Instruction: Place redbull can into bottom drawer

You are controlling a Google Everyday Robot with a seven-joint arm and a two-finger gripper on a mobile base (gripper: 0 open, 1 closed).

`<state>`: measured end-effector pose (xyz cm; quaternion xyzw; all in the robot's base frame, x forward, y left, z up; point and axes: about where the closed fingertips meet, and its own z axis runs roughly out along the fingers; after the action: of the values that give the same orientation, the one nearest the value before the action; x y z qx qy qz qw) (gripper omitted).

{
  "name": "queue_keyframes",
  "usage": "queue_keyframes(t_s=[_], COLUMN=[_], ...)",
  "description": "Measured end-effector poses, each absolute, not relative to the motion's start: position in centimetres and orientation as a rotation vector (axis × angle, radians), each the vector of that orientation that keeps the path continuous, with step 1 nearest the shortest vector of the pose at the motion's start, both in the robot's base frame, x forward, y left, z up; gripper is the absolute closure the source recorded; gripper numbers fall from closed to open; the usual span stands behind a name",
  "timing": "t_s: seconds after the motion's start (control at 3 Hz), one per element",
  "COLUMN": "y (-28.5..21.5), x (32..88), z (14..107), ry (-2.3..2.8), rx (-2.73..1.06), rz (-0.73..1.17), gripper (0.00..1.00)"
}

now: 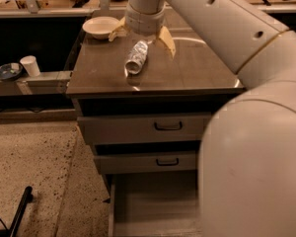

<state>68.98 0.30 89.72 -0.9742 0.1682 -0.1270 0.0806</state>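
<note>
The redbull can (136,57) is lying on its side on the cabinet top (202,68), a bit left of the middle. There's a strip of bare top between it and the front edge, and a wide bare stretch off to its right. Its long axis runs roughly front to back, skewed a little. The near end points at the front-left and the far end sits up between the fingers.

The gripper (141,44) is right over that far end with its two yellowish fingers (166,39) spread wide, one on each side of the can. It isn't holding anything as far as I can see.

A white bowl (100,26) sits at the back-left corner, just beside the left finger, and its inside looks plain white.

Down below, the two upper drawers (138,130) are each open a little. The bottom drawer (153,201) is pulled out, showing plain grey floor and a thin left wall. The arm (246,172) fills the right foreground and hides the drawer's right side. A cup (30,65) stands on the low counter to the left.
</note>
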Motion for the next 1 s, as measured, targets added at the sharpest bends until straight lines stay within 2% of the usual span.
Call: queue_keyframes(t_s=[0.33, 0.67, 1.0], y=[-0.1, -0.1, 0.2], x=[72.0, 74.1, 74.0], z=[87.0, 82.9, 82.8], ry=[0.470, 0.458, 0.448], rx=[-2.956, -3.023, -3.030], rz=[-0.333, -0.290, -0.282], gripper=[0.18, 0.49, 0.72])
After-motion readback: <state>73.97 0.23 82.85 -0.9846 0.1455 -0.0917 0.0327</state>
